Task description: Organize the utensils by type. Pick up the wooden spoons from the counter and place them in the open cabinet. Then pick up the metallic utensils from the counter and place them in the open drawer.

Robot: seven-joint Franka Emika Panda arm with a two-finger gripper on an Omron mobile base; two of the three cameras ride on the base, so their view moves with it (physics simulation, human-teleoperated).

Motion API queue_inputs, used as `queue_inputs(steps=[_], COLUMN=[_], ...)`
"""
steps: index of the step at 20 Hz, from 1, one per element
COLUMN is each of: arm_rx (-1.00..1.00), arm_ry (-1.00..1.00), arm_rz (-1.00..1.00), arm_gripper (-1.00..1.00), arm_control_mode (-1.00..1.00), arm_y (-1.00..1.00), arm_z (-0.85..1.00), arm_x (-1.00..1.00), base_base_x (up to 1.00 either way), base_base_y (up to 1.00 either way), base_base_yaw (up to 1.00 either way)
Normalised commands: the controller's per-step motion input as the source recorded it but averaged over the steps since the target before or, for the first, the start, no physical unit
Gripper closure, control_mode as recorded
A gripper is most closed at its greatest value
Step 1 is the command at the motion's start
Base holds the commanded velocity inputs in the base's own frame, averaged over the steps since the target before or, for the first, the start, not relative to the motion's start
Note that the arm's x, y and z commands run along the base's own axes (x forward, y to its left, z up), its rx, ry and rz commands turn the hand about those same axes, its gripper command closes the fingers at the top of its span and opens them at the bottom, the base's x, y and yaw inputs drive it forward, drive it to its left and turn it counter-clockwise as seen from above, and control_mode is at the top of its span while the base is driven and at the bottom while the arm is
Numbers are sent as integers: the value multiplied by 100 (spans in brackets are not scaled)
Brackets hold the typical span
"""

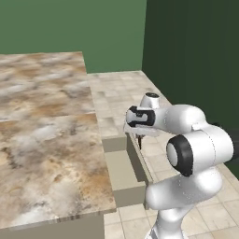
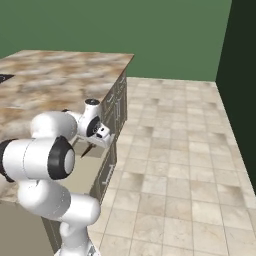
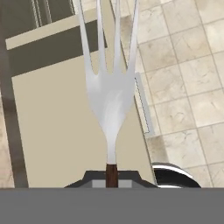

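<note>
marbled beige-and-brown stone table (image 1: 46,154) with a pulled-out open drawer (image 1: 122,172) at its floor-side edge; the drawer is a shallow rectangle with a plain flat beige inside and a darker taupe rim. the white arm reaches over it, and the pincer (image 3: 112,177) points down above the drawer, clamped shut on a fork (image 3: 109,92).

in the hand view the fork shows a smooth silvery metal head with four long thin tines that run out of the top of the picture, narrowing to a slim neck and a short stub of dark reddish-brown handle that vanishes between the dark finger tips (image 3: 94,178); the rest of the handle is hidden. beneath the fork lies the drawer's flat beige bottom (image 3: 57,131), with a grey bar handle on the drawer front (image 3: 144,105) and the tiled tan floor (image 3: 188,74) beyond.

from the base views the fork is a thin dark sliver (image 1: 139,141) (image 2: 87,149) hanging under the hand (image 2: 101,133), too small to tell its shape. the near wall of the drawer is partly covered by the arm's white links. dark cabinet fronts (image 2: 117,107) run under the table edge; green walls stand behind.
</note>
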Motion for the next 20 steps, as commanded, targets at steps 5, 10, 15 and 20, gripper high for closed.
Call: queue_inputs(steps=[5, 10, 15, 20], arm_rx=[2, 0, 0, 0], arm_ry=[5, 2, 6, 1], arm_rz=[-5, 0, 0, 0], arm_gripper=[100, 100, 100, 100], arm_control_mode=[-100, -100, -100, -100], arm_y=[5, 4, 4, 4], arm_z=[-34, -44, -45, -36], arm_x=[27, 32, 24, 15], base_base_x=[0, 0, 0, 0], base_base_y=[0, 0, 0, 0], base_base_yaw=[0, 0, 0, 0])
